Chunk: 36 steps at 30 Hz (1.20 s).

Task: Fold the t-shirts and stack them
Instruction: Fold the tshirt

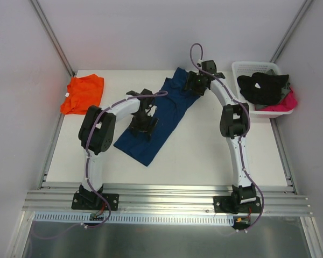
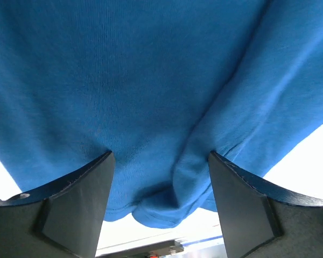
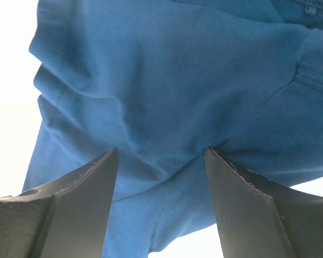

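Your navy t-shirt (image 1: 151,145) lies spread on the bench (image 1: 204,156).
Your left tool (image 2: 161,161) stands released over its near end, right tool (image 3: 161,153) released at its far end; orange t-shirt (image 1: 83,94) well apart.

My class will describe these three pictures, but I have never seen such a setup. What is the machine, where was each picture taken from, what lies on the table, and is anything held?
These are two robot arms bolted at the near edge of a white table. The wide picture looks down from above and behind them. The other two come from cameras on the wrists; the dark wedges are each gripper's own fingers. A blue t-shirt lies stretched across the middle, an orange t-shirt at the far left, and a white basket with black cloth and pink cloth at the far right. The left gripper and right gripper are both open, fingertips against the blue t-shirt; nothing is pinched or lifted.
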Tool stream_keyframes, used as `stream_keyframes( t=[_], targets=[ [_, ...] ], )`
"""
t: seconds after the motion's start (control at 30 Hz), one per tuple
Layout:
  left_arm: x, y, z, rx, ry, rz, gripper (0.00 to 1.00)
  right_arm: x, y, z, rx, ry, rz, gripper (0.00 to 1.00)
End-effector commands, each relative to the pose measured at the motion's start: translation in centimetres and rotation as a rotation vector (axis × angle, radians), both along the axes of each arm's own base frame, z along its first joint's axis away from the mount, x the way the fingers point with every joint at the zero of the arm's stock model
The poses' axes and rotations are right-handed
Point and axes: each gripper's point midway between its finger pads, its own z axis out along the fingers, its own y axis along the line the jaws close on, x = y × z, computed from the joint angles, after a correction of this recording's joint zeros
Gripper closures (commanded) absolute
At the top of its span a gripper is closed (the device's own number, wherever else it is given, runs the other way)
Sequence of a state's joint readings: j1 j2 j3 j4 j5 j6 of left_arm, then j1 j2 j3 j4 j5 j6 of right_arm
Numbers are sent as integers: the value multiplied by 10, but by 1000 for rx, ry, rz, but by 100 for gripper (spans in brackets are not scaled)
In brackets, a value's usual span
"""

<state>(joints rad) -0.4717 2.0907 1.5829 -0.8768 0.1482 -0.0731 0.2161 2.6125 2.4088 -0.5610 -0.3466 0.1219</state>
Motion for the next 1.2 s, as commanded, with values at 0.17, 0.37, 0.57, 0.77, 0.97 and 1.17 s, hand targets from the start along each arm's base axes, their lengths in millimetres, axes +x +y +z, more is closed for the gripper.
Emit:
stream_keyframes(
  t=[0.17, 0.37, 0.57, 0.77, 0.97, 1.17],
  targets=[
    [-15, -2, 0, -25, 26, 37, 29, 11, 12, -2, 57, -12, -16, 31],
    [-45, -19, -4, -27, 59, -23, 28, 15, 20, -8, 90, -11, -13, 31],
    [-86, -61, -5, -37, 76, -154, 26, 18, 29, -4, 132, -22, 2, 31],
    [-105, -105, -2, -74, 73, -250, 25, 19, 40, -4, 149, -31, 19, 30],
    [-116, -123, -2, -78, 69, -301, 25, 18, 54, 5, 166, -54, 42, 30],
    [-121, -129, -4, -71, 64, -325, 24, 13, 71, 6, 171, -62, 73, 30]
  ],
)
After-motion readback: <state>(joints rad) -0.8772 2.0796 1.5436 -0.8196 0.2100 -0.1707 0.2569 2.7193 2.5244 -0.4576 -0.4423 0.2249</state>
